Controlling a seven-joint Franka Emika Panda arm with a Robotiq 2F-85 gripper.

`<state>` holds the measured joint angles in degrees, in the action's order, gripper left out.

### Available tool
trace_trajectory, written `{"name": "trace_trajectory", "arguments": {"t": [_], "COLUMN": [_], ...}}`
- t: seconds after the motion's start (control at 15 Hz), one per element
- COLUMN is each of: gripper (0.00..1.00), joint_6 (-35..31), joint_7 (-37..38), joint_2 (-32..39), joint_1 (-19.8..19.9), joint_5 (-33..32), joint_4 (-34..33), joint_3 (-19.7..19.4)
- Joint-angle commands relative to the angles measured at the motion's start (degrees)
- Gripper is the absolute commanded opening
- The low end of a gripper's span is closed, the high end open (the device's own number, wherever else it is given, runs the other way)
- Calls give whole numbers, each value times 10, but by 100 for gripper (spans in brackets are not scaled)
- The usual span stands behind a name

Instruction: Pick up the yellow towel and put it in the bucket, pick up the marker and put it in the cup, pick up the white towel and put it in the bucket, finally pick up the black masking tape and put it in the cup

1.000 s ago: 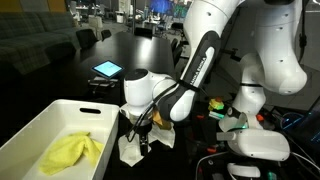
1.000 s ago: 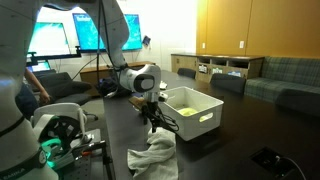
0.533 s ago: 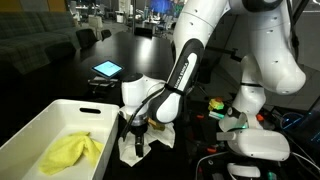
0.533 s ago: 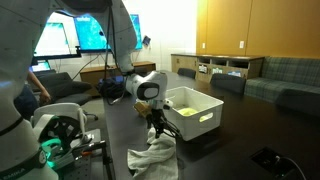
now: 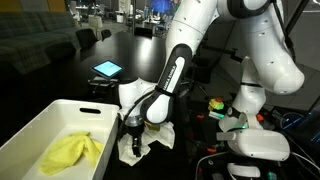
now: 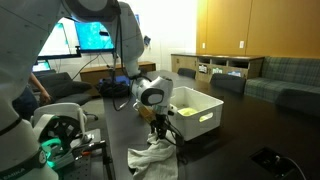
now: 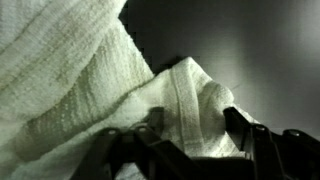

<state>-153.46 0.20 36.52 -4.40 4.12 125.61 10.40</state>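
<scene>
Wrist view alone: weave of white towel [image 7: 85, 90]

The arm [image 5: 172, 80] reaches down steeply from the upper right toward the near left in an exterior view, its dark forearm sloping to a white wrist [image 5: 135, 97] held low. The gripper [image 5: 133, 135] hangs from the wrist and points straight down; the same downward pose shows in both exterior views [image 6: 160, 133]. In the wrist view the two dark fingers [image 7: 245, 135] stand some way apart, neither wide nor together. Whether they are clamping cannot be told.
</scene>
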Motion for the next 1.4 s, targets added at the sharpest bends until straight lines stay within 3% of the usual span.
{"name": "trace_trajectory", "arguments": {"t": [0.0, 0.2, 0.4, 0.6, 0.87, 1.33], "gripper": [36, 15, 7, 15, 17, 15], "joint_6": [0, -2, -1, -7, 7, 59], "joint_7": [-23, -27, -40, -50, -22, 31], "joint_2": [11, 6, -12, -55, -158, -328], "joint_1": [10, 6, 1, -10, -47, -72], "joint_5": [14, 8, -1, -18, -58, -98], "joint_4": [-16, -13, -2, 30, 86, 147], "joint_3": [11, 10, 11, 8, -12, -8]}}
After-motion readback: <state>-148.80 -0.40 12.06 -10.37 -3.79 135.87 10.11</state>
